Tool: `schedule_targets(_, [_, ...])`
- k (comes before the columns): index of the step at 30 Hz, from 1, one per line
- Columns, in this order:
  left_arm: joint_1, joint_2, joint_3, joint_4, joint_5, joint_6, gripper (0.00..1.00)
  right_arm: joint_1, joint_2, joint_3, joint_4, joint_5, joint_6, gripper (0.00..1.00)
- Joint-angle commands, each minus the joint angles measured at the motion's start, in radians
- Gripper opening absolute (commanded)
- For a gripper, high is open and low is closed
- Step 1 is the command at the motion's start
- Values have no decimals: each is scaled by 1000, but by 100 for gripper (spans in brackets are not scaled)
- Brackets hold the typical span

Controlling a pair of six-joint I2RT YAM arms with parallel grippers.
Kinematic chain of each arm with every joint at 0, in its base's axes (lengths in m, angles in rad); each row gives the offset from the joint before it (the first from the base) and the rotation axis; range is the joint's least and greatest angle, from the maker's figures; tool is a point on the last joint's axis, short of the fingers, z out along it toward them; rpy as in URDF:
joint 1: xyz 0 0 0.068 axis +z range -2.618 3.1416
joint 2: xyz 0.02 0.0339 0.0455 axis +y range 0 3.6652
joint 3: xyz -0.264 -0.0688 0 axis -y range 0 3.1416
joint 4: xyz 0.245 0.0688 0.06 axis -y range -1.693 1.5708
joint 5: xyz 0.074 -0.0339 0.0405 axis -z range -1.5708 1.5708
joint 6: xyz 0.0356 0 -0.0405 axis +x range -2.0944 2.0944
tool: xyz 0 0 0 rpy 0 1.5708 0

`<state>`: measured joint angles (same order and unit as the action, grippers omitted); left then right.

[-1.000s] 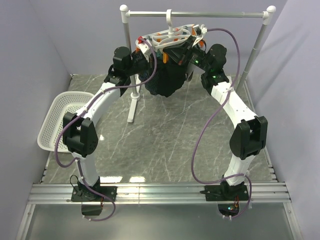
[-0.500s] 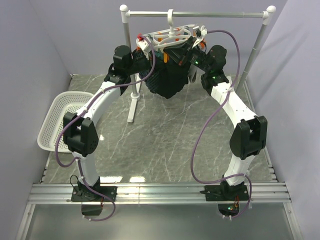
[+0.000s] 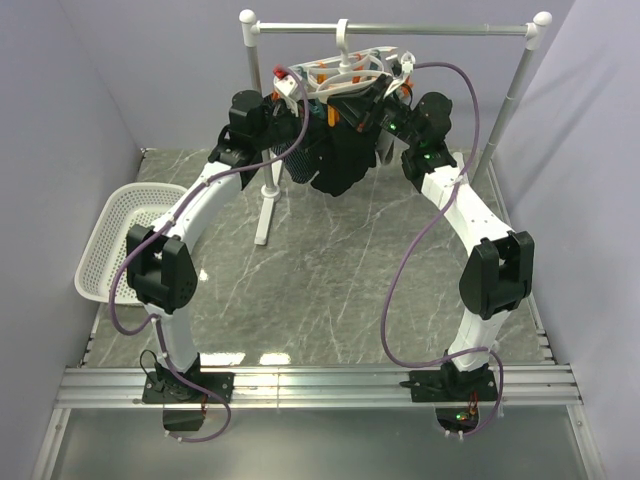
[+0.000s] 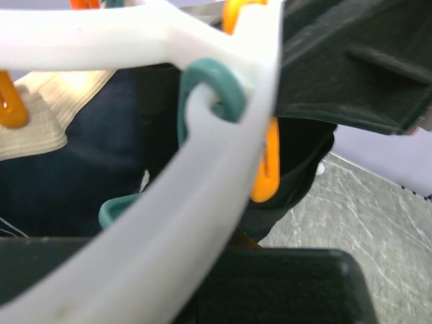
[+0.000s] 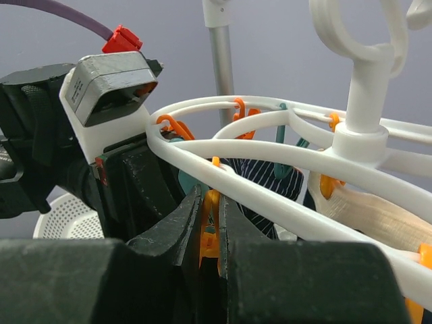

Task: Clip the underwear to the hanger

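1 hanger (image 3: pixel 345 72) is hooked on 1 rail stand (image 3: pixel 430 29). 1 black underwear (image 3: pixel 338 165) is seen bunched under the hanger, between the 2 grippers, clear of the counter (image 3: pixel 330 285). Right gripper (image 5: pixel 210 199) is closed on 1 orange peg (image 5: pixel 210 246). Left gripper (image 3: pixel 298 112) is shut at the hanger's left rim; what is pinched cannot be told. 1 striped navy piece (image 5: pixel 270 179) and 1 cream piece (image 5: pixel 378 209) are also hung. At least 4 orange pegs and 3 teal are counted; the rest are hidden. 1 white basket (image 3: pixel 108 248) sits at the left counter edge
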<state>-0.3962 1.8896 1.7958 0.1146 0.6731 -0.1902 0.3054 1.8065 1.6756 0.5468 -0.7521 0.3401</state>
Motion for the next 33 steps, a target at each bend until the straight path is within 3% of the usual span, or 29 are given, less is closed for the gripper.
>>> schedule_targets(1, [-6, -50, 42, 39, -92, -52, 0, 14, -15, 18, -25, -35, 17, 0])
schedule_targets(7, [-15, -58, 65, 5, -135, -158, 0, 20, -16, 3, -33, -35, -18, 0])
schedule_targets(13, [-13, -127, -62, 173, -66, -227, 0, 24, -24, -14, -33, -29, -69, 0])
schedule_targets(33, [-3, -205, -179, 364, -130, -270, 0, 24, -33, -36, -1, -78, -73, 0])
